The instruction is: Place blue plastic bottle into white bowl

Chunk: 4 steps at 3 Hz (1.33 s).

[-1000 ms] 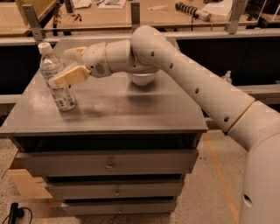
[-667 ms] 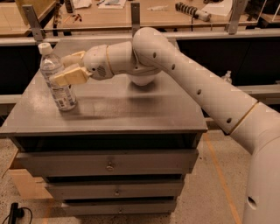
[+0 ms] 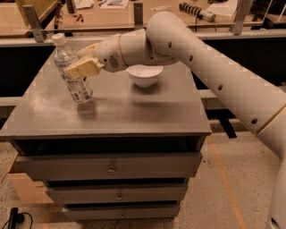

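Note:
The blue plastic bottle (image 3: 71, 70) is clear with a white cap and a white printed label. It is lifted off the grey cabinet top (image 3: 111, 112) and tilted, cap to the upper left. My gripper (image 3: 80, 66) is shut on the bottle's middle, its pale fingers (image 3: 85, 68) wrapped around the body. The white bowl (image 3: 145, 74) stands on the cabinet top to the right of the gripper, partly under my forearm, and is empty as far as I can see.
The grey cabinet has several drawers (image 3: 109, 167) below. A wooden workbench (image 3: 134, 13) with tools runs behind it. A cardboard box (image 3: 24, 188) sits on the floor at the lower left.
The bottle has risen off the cabinet top and moved right toward the bowl, tilting as it went. The bowl is now more uncovered.

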Available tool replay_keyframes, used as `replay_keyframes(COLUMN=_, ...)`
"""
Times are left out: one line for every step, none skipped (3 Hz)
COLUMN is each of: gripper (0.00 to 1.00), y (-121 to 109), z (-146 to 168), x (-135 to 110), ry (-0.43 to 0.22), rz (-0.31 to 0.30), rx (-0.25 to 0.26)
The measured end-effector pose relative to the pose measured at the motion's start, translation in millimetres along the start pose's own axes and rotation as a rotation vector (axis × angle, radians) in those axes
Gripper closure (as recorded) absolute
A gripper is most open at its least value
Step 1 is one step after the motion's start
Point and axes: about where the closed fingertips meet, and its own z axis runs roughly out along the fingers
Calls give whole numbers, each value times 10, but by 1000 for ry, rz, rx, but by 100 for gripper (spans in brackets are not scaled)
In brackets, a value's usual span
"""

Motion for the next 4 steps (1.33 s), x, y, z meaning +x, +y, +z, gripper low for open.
replay_keyframes(gripper=100, y=-374, z=-508, x=-131, ry=63, rz=15, rx=208)
replay_keyframes(gripper=100, y=-659, z=-1038, x=-247, ry=94, rz=32, rx=415)
replay_keyframes(gripper=100, y=-866, z=-1524, x=-351, ry=99, rz=41, rx=590)
replay_keyframes(gripper=100, y=-991, z=-1978, x=-368, ry=116, rz=56, rx=739)
